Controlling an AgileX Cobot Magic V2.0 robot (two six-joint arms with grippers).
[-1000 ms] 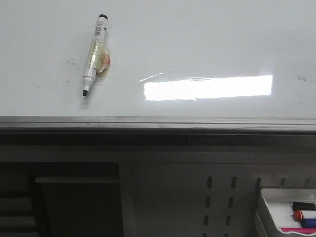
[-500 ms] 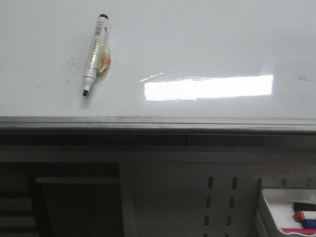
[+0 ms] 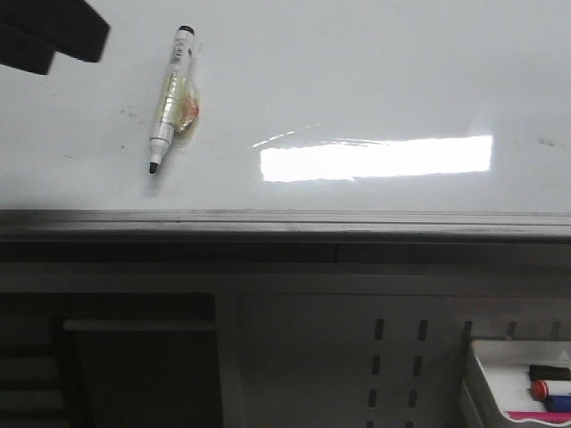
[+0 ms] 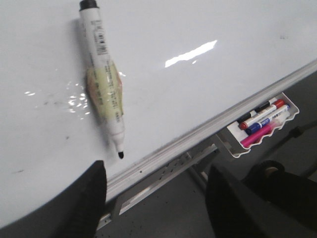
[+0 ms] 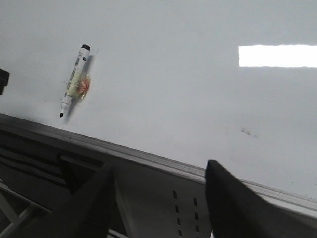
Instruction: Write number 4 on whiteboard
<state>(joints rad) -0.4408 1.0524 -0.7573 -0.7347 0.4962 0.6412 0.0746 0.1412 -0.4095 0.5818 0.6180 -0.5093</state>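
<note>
Both grippers' fingers are spread, empty. Marker (image 3: 171, 98) lies on board (image 3: 375, 80), unwritten; a skewed grasp risks slipping.

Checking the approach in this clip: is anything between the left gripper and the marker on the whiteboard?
Nothing visible does. In the left wrist view the left gripper is open, and only bare whiteboard lies between it and the marker, which lies uncapped on the board, tip toward the grey edge. No 4 is drawn yet.
</note>
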